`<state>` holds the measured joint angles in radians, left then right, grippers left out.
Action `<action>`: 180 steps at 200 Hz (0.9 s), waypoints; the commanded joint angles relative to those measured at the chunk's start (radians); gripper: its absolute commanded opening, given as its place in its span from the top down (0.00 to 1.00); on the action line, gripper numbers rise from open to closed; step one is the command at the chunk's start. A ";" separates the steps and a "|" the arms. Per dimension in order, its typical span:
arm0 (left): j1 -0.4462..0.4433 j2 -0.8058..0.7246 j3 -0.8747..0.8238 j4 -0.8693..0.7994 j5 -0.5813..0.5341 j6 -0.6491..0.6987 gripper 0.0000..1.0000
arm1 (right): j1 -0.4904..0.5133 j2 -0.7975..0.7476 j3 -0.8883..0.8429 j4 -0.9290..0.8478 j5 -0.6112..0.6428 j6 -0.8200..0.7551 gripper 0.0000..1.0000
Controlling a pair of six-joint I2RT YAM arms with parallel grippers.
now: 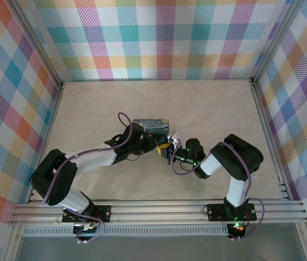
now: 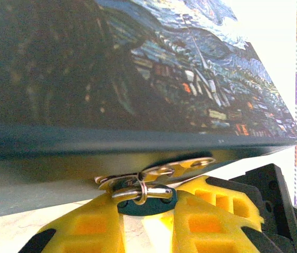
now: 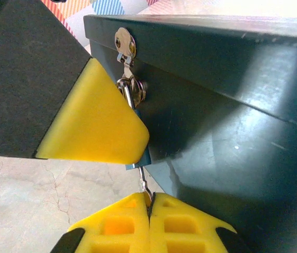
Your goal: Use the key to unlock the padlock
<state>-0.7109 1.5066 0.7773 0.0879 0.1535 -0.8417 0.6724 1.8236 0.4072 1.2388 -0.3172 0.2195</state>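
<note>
The left arm (image 1: 91, 159) and right arm (image 1: 219, 163) bend inward; left jaws slightly parted, right jaws pressed together.

Most of the padlock (image 2: 146, 205) is hidden btw the left gripper (image 2: 148, 227)'s yellow pads (image 2: 88, 229) — just a dark-blue sliver and the shackle (image 2: 138, 193) loop show above them. From the right wrist cam, one left pad covers nearly all the body; only a blue edge peeks out under it. The key (image 3: 145, 182) is a thin metal strip above the right gripper (image 3: 149, 204)'s closed pads, head buried btw them, tip lost behind the blue edge — depth can't be told. The tin (image 2: 138, 79) is cut off above & left of the left gripper, near part blurred. In the top view, padlock & key are too small to make out.
</note>
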 commanded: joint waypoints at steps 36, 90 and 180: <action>-0.030 -0.006 0.012 0.003 0.128 0.010 0.83 | -0.009 0.015 0.067 0.148 -0.002 -0.055 1.00; -0.030 0.000 0.010 0.004 0.126 0.012 0.83 | -0.014 0.010 0.070 0.154 -0.021 -0.052 1.00; -0.030 0.050 0.016 0.052 0.107 0.015 0.83 | -0.008 0.003 0.031 0.154 -0.010 0.010 1.00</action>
<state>-0.7109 1.5215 0.7773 0.1112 0.1535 -0.8421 0.6563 1.8545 0.4271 1.2644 -0.3450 0.2028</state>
